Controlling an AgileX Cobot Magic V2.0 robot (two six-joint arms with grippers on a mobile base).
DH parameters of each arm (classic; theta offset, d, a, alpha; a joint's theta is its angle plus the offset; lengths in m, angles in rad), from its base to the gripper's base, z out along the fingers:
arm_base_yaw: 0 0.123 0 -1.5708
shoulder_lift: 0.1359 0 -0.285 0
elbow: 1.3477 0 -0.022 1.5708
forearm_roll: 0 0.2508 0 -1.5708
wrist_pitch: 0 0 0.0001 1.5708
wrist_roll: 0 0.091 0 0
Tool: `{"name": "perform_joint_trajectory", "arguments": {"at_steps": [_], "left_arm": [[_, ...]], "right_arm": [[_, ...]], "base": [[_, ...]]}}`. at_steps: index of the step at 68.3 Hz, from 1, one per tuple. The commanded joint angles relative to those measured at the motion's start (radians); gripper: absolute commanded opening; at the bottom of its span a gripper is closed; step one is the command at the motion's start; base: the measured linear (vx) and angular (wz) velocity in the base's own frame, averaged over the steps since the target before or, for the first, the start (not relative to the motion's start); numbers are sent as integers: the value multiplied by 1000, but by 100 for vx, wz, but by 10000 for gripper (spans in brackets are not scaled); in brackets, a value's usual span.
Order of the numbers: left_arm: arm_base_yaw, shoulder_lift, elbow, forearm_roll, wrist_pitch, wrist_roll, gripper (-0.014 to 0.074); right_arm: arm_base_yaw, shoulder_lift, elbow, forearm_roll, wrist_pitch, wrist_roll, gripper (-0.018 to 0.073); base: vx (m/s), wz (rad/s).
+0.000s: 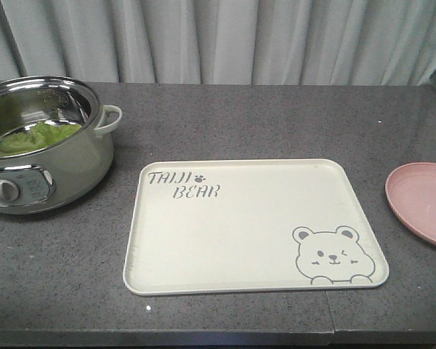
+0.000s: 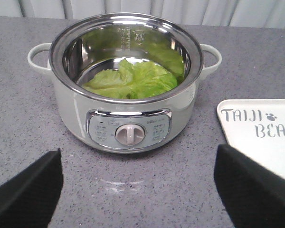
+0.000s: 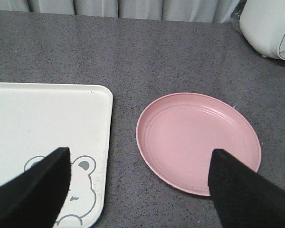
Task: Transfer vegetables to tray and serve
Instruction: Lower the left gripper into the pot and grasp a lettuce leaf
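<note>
The vegetables (image 2: 133,80), crinkly green lettuce leaves, lie at the bottom of a pale green electric pot (image 2: 127,128) with a steel liner; in the front view the vegetables (image 1: 30,138) show inside the pot (image 1: 65,171) at far left. The cream tray (image 1: 232,240) with grey lettering and a bear drawing lies bare in the middle of the counter. My left gripper (image 2: 138,183) is open, hovering in front of the pot with nothing between its fingers. My right gripper (image 3: 138,185) is open above the gap between the tray (image 3: 47,109) and a pink plate.
A round pink plate (image 3: 199,140) sits right of the tray, also at the right edge (image 1: 423,203) in the front view. A white appliance (image 3: 268,26) stands at the back right. Grey curtains hang behind the dark speckled counter (image 1: 261,120).
</note>
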Motion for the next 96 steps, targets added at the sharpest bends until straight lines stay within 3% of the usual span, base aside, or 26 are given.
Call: {"name": "perform_joint_trajectory", "arguments": {"at_steps": [1,15,25,39,59,69,79,87,96], "left_arm": [[1,3,-30,-46,-96,-13,587],[1,74,-54,-20,-141,32,555],[1,224,-151,37,-104,41,555],[1,455,-323,60,-91,41,555],[5,811,-623,108,12,45,555],[28,982,-791,106,128,45,555],[63,1149,-958,34,232,68,555],[67,1242,-1051,-49,250,136,555],[67,1314,-1111,-96,242,152,555]], "right_arm": [[-5,7,-25,-16,-61,-3,582],[-5,7,-25,-16,-60,-3,582],[-5,7,-25,-16,-60,-3,582],[-5,7,-25,-15,-60,-3,582],[-5,7,-25,-15,-60,-3,582],[-5,7,-25,-14,-60,-3,582],[-5,7,-25,-12,-60,-3,582],[-5,7,-25,-12,-60,-3,582],[-5,7,-25,-12,-60,-3,582]], "base": [[0,0],[0,0],[0,0],[0,0],[0,0],[0,0],[0,0],[0,0],[0,0]]}}
